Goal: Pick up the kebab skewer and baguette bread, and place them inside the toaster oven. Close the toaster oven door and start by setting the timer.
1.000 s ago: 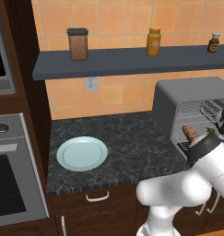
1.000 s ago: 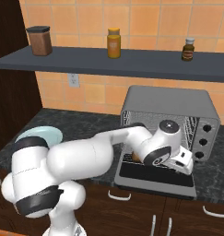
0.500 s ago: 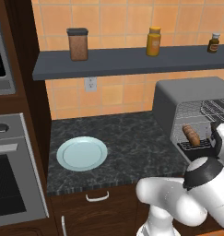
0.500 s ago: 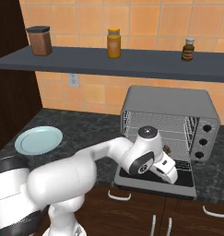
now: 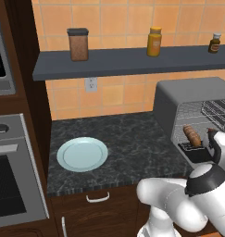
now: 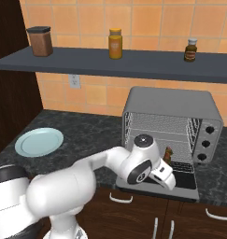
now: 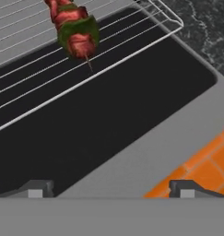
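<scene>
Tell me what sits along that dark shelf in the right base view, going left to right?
Brown canister with a dark lid → orange-yellow jar → small dark brown bottle with a pale cap.

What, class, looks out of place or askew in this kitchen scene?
Nothing is spilled or damaged. One oddity: the skewer lies with its tip right at the front edge of the wire rack, above the open door. The open gripper hangs over the door.

Pale plate [image 5: 82, 154] on dark counter [image 5: 132, 143]
</scene>
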### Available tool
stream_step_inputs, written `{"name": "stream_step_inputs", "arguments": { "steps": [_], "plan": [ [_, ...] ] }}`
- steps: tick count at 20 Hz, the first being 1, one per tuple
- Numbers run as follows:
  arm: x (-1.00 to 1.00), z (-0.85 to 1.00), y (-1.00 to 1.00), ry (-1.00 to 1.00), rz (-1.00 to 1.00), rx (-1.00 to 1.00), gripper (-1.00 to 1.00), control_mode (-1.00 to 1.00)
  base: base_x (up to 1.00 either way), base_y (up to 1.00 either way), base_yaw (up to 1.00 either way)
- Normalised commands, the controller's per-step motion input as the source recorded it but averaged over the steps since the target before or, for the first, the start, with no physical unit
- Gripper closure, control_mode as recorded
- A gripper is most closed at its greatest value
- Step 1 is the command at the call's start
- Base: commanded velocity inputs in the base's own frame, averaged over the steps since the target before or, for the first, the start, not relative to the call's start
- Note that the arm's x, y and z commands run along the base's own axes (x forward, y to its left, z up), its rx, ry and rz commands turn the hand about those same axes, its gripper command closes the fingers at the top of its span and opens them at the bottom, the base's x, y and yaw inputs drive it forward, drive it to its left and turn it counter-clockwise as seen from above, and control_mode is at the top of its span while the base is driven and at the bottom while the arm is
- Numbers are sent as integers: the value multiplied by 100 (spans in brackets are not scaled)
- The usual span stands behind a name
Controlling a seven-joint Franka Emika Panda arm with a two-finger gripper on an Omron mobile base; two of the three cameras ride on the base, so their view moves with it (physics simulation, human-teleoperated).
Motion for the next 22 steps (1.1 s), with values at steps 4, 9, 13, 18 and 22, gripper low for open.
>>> {"name": "stream_step_inputs", "arguments": {
  "steps": [4,9,13,18,22],
  "plan": [
    [0,-16,0,0,5,1,-100,-100,0,0,0],
    [2,-11,0,-4,6,3,-100,-100,0,0,0],
    [15,0,0,-5,3,2,-100,-100,0,0,0],
    [14,-2,0,-3,0,0,-100,-100,0,0,0],
    [19,-8,0,0,0,0,-100,-100,0,0,0]
  ]
}}
